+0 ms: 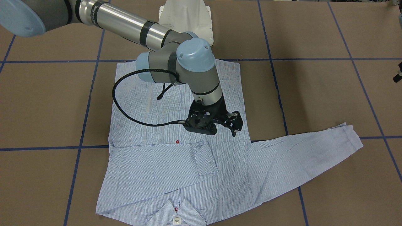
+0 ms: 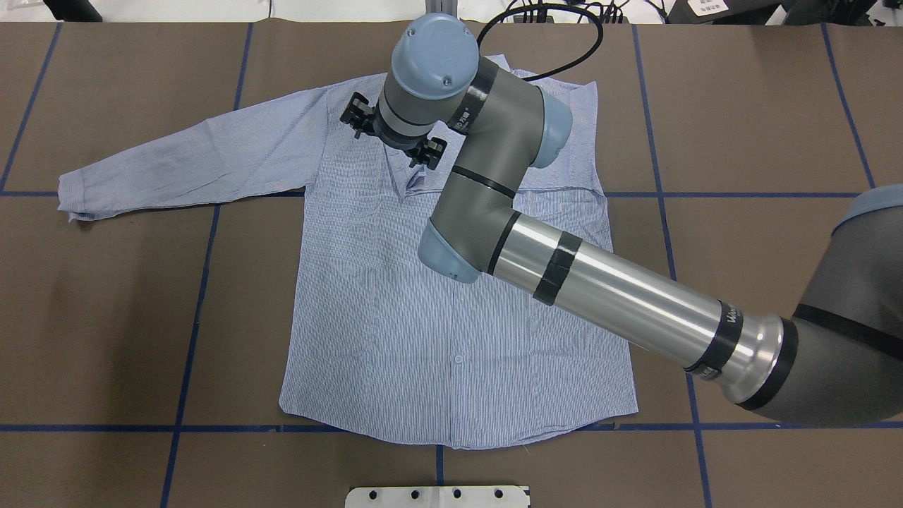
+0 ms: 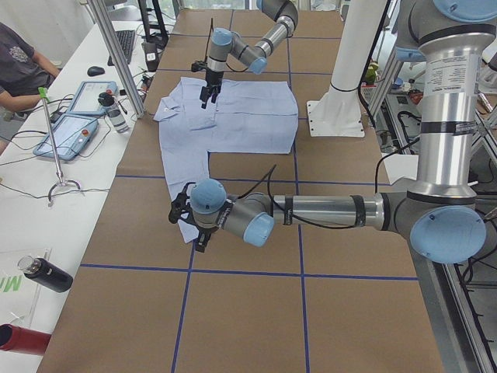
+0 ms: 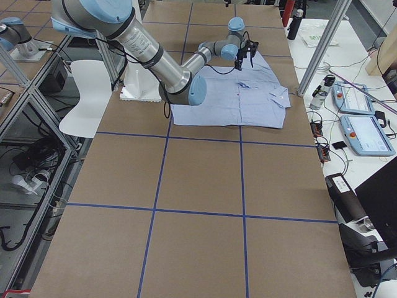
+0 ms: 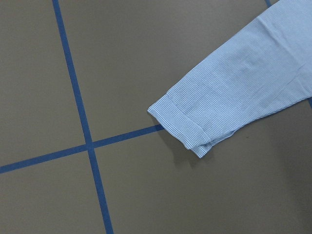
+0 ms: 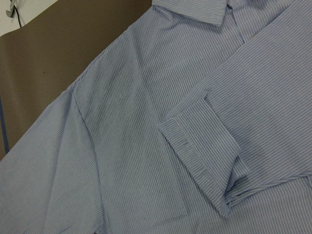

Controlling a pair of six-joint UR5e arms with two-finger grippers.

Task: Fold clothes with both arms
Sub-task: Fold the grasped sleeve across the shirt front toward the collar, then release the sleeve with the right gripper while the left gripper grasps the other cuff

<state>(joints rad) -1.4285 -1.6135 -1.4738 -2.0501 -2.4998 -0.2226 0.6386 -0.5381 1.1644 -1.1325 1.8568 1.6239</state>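
The light-blue striped shirt lies flat and front up on the brown table, collar away from the robot. One sleeve is folded across the chest, its cuff near the middle; it also shows in the right wrist view. The other sleeve stretches out flat, and its cuff lies on a blue tape line. My right gripper hangs open and empty just above the shirt's chest near the shoulder. My left gripper hovers over the outstretched cuff. It is open.
The white pedestal base stands at the robot's edge of the table. Blue tape lines cross the brown surface. A side bench with tablets, bottles and a seated person runs along the far side.
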